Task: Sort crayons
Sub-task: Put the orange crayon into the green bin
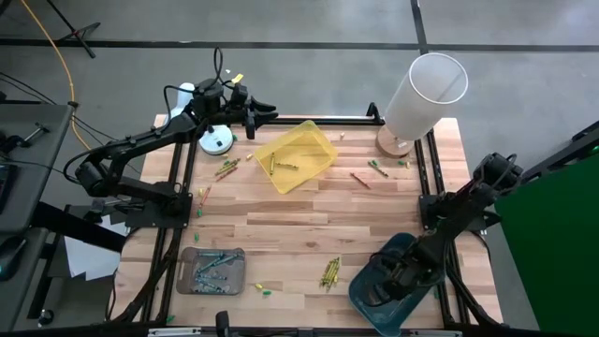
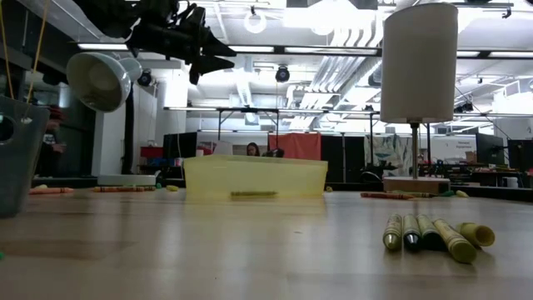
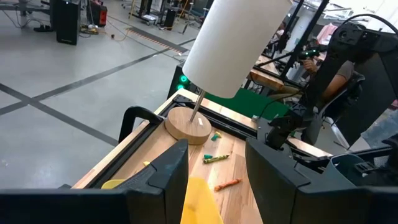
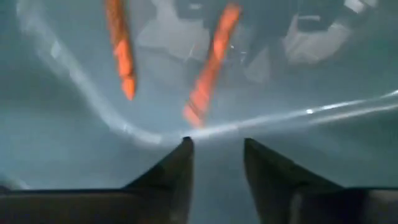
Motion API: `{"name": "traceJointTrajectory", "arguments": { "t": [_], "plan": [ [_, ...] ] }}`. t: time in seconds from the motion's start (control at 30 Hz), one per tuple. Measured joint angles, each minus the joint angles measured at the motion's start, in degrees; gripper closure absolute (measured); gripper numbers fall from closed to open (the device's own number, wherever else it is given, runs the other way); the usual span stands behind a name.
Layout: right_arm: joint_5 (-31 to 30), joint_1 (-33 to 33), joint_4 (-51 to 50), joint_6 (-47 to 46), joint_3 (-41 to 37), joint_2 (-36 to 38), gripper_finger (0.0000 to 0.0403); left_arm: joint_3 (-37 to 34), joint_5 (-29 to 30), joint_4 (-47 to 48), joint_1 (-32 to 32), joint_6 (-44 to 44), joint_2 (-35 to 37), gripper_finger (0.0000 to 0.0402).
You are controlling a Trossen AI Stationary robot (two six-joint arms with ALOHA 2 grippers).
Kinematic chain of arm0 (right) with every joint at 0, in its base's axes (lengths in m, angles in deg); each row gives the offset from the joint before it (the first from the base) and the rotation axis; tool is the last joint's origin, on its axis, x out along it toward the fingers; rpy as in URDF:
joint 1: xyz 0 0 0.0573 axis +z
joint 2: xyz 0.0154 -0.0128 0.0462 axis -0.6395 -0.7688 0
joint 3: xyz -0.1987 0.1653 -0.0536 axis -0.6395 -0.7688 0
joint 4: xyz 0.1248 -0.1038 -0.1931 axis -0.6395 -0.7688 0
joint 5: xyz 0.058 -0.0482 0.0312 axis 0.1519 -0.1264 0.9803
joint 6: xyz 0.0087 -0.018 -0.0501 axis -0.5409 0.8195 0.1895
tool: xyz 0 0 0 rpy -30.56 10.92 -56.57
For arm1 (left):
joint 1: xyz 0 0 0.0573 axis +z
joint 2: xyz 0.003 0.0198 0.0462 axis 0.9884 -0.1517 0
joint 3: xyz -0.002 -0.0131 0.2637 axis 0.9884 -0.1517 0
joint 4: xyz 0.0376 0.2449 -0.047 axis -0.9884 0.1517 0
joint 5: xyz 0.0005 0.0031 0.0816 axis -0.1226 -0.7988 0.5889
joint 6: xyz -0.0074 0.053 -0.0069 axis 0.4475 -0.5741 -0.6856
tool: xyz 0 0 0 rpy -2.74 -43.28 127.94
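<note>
- Right wrist view only: right gripper, fingers spread and empty, inside the teal tray above two orange crayons.
- Left gripper, spread, hovers high off the back-left side of the yellow tray.
- Wooden table: scattered crayons, lamp far right.

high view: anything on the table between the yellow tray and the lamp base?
Yes. Between the yellow tray and the lamp base lie an orange crayon and a green crayon on bare wood; the high view shows it.
</note>
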Motion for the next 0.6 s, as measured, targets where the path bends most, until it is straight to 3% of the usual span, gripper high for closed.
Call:
{"name": "traceJointTrajectory", "arguments": {
  "t": [0.13,0.27,0.37,0.43,0.53,0.6],
  "plan": [
    [2.84,0.0,-1.13,8.55,3.8,0.85,0.0211,0.0,0.02,-0.81,0.0,0.01,0.0,0.0254],
    [1.98,0.02,-5.25,14.3,8.54,5.1,0.0189,0.0,0.02,-1.7,0.02,0.04,0.0,0.0254],
    [-4.09,-1.59,-8.84,16.06,11.83,10.6,0.0188,0.0,0.06,-2.68,0.02,0.09,0.0,0.0254],
    [-11.23,-4.47,-10.86,17.6,13.58,14.96,0.0187,0.0,0.07,-2.66,0.02,0.1,0.0,0.0254],
    [-21.62,-11.2,-17.64,21.09,14.72,20.74,0.0187,0.0,0.11,-2.68,0.02,0.16,0.0,0.0254],
    [-24.76,-17.53,-23.41,26.07,14.74,22.86,0.0187,0.0,0.11,-2.68,0.02,1.0,-0.02,0.0254]
  ]
}}
